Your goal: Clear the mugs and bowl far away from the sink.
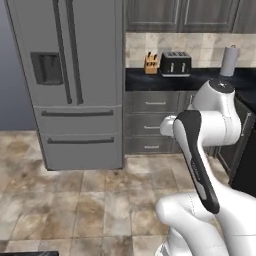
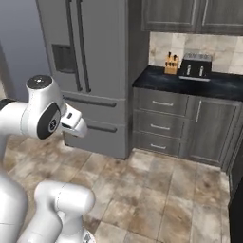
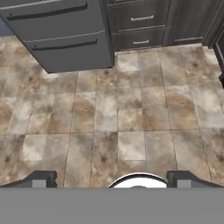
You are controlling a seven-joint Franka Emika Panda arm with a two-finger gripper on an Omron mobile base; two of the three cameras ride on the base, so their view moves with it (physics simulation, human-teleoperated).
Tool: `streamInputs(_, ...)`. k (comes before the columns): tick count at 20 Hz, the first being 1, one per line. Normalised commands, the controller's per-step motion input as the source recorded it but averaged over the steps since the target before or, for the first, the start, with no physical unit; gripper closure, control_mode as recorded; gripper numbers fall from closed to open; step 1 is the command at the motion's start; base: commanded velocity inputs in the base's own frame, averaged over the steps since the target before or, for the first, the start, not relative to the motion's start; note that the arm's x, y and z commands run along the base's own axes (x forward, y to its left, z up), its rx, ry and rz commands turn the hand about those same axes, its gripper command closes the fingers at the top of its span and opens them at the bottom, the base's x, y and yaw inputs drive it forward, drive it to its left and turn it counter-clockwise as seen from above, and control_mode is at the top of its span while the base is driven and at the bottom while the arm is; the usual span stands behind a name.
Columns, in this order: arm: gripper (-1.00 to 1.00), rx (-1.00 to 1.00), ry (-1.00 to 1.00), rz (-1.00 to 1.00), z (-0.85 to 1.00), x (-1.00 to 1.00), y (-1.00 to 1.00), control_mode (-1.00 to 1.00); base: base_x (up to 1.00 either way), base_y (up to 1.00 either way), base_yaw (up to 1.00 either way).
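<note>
My gripper (image 3: 111, 180) is spread wide and empty over the tiled floor (image 3: 109, 113). The fridge (image 3: 57, 30) sits at eleven o'clock, drawers (image 3: 140, 26) at one. I can't find the mugs, bowl or sink here, so I judge I'm in transit: next I drive until they appear.

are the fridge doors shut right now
Shut. The fridge shows both upper doors flush, only a thin seam between the handles, and both lower drawers pushed in.
</note>
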Motion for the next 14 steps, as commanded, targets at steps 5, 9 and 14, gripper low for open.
streamInputs(5, -1.00, 0.00, 0.00, 0.00, 0.00, 0.00, 0.00, 1.00, 0.38, -0.28, -0.27)
streamInputs(9, -1.00, 0.00, 0.00, 0.00, 0.00, 0.00, 0.00, 1.00, 0.11, -0.27, -0.41)
streamInputs(14, -1.00, 0.00, 0.00, 0.00, 0.00, 0.00, 0.00, 1.00, 0.22, -0.20, -0.55)
